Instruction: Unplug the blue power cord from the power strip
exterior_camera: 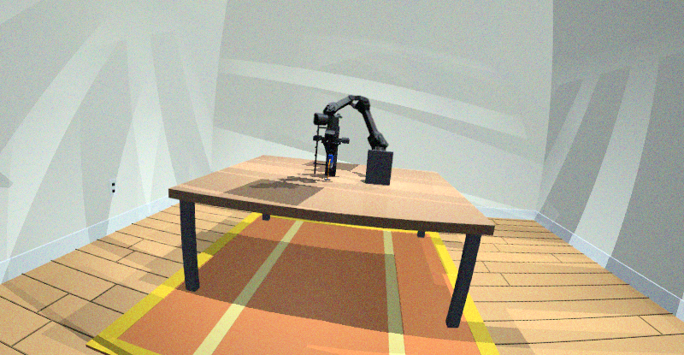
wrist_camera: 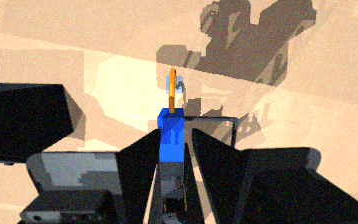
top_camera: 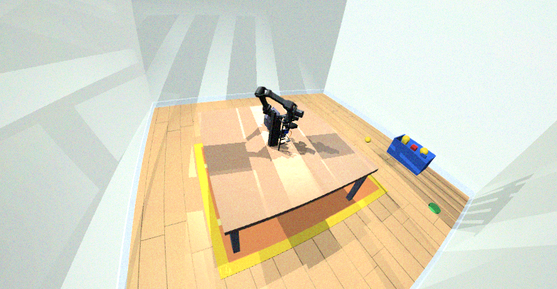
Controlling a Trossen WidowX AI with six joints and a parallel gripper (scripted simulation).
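The blue plug (wrist_camera: pixel 171 145) (exterior_camera: pixel 330 157) (top_camera: pixel 285 131) sits against the face of the dark upright power strip (wrist_camera: pixel 171 176) (top_camera: pixel 273 131). No gap shows between them in the wrist view, but how deep the prongs sit is hidden. An orange cord (wrist_camera: pixel 172 92) runs from the plug's outer end. My gripper (wrist_camera: pixel 176 133) points down with its fingers on either side of the plug. It is open: the left fingertip is at or very near the plug, and a narrow gap shows between the plug and the right one.
A thin black frame (wrist_camera: pixel 236 131) (exterior_camera: pixel 315 154) stands beside the strip on the table (top_camera: pixel 249 205) (exterior_camera: pixel 406 204). A small pale blue square (wrist_camera: pixel 178 79) lies below the cord. A blue bin (top_camera: pixel 406 159), a yellow ball (top_camera: pixel 367 139) and a green disc (top_camera: pixel 434 208) are off the table.
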